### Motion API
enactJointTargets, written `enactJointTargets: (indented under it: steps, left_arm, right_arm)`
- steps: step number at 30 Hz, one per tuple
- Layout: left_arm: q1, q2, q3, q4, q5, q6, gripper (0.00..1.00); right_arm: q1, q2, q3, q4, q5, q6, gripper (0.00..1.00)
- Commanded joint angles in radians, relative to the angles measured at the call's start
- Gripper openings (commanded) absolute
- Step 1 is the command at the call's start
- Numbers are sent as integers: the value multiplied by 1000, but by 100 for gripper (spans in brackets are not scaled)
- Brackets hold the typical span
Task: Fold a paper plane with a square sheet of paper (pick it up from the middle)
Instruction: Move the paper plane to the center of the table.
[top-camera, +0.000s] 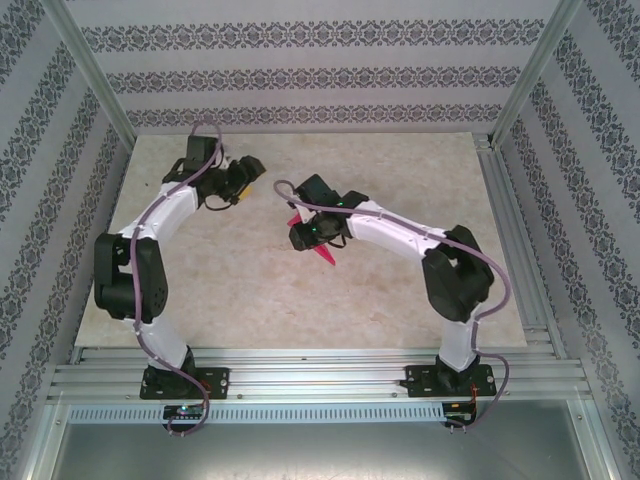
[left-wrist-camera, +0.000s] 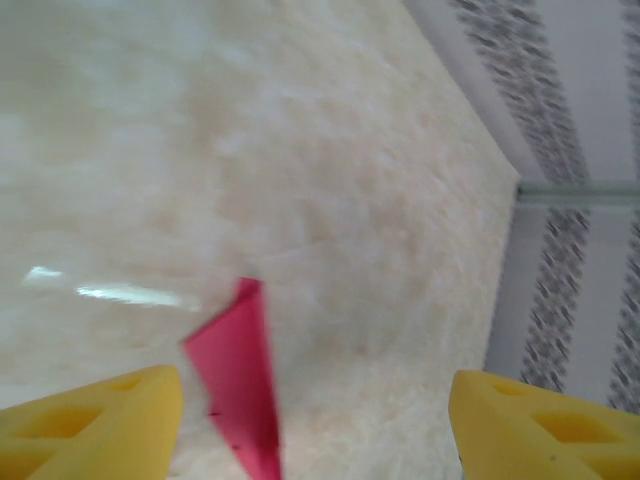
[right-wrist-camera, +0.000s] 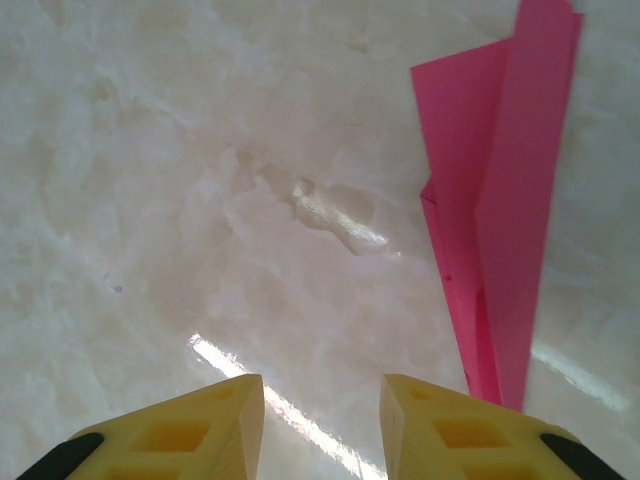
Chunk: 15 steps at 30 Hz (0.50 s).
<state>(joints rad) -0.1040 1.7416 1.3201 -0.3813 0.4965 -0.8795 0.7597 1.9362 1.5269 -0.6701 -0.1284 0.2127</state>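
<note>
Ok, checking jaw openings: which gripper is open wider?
The left gripper: its fingers stand far apart; the right gripper leaves a narrow gap. Neither holds the paper plane.

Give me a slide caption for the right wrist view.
Folded paper plane lies on the table beside the right end effector, whose yellow fingers stand apart, gripping nothing.

A pale marbled counter (top-camera: 400, 290) sits inside walls (top-camera: 300, 75) papered in white with grey ornamental bands. Aluminium posts (top-camera: 90, 70) rise at the back corners, and light glints off the glossy top.
</note>
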Motion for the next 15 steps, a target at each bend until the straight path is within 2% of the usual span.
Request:
enactJointTargets:
  steps: [1, 3, 7, 12, 15]
  left_arm:
    - [60, -41, -133, 32, -69, -49, 72]
    - [83, -67, -177, 25, -64, -36, 72]
    - [91, -103, -201, -27, -78, 20, 72]
    - [92, -127, -218, -45, -87, 44, 71]
    - [92, -134, -223, -46, -82, 49, 71]
  right_arm:
    - [19, 117, 130, -111, 81, -54, 35]
    - [17, 178, 187, -128, 84, -63, 34]
    - [1, 286, 317, -236, 208, -70, 37]
    - [-44, 324, 330, -229, 213, -68, 39]
    - [-72, 329, 332, -230, 170, -57, 40]
